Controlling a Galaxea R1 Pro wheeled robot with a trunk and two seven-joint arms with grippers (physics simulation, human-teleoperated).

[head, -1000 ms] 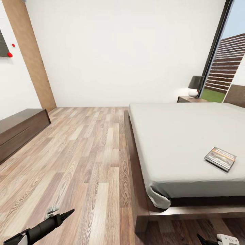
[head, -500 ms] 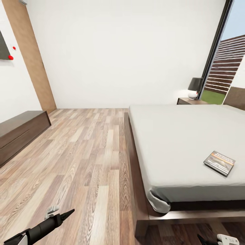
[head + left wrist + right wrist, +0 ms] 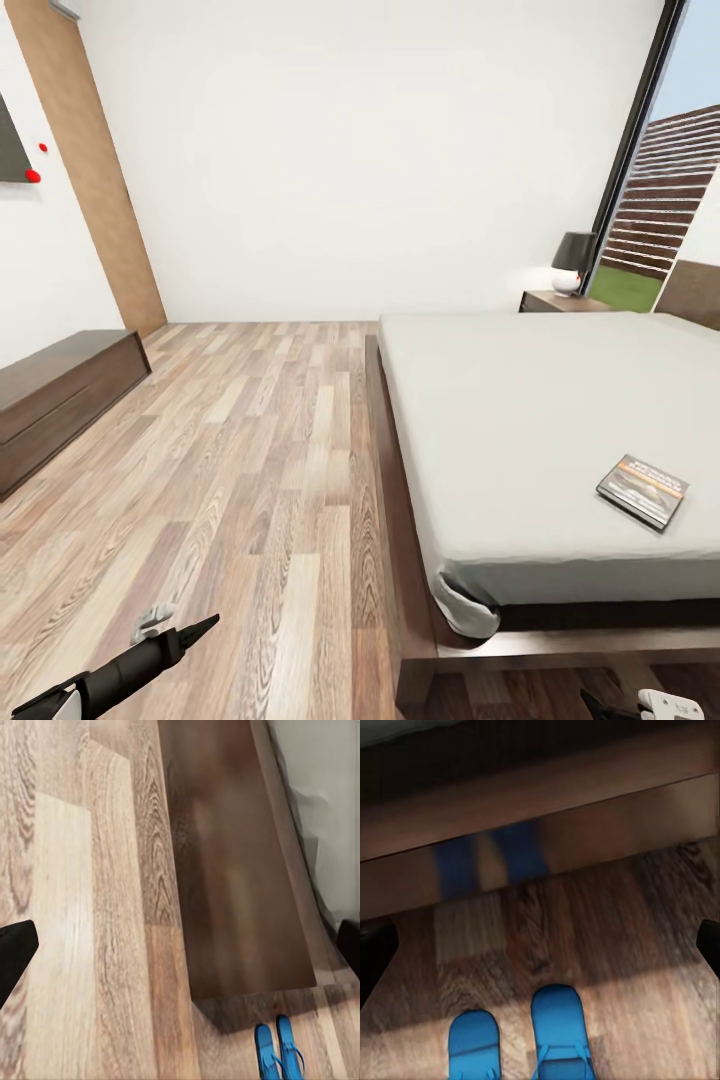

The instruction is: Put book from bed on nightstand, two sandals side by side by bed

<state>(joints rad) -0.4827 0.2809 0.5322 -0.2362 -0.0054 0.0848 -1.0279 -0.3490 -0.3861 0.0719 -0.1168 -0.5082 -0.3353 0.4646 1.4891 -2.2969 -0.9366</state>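
Observation:
The book (image 3: 642, 490), dark with an orange band, lies flat on the grey mattress of the bed (image 3: 520, 400), near its right side. A dark nightstand (image 3: 556, 299) stands at the bed's far corner by the window. The two sandals, bright blue, lie side by side on the wood floor close to the bed's dark frame (image 3: 540, 832): one sandal (image 3: 474, 1043) beside the other sandal (image 3: 558, 1025). The pair (image 3: 278, 1050) also lies just past the frame's corner in the left wrist view. My left gripper (image 3: 180, 949) is open above bare floor. My right gripper (image 3: 540, 945) is open above the sandals, holding nothing.
A long low dark bench (image 3: 55, 395) runs along the left wall. A lamp (image 3: 573, 262) with a dark shade sits on the nightstand. A tall window (image 3: 660, 190) is at the far right. Wide plank floor (image 3: 250, 450) lies between bench and bed.
The whole head view has shifted a little, so the bed, book and bench sit slightly lower in the picture. Both arms hold the same pose. The book has not moved on the mattress.

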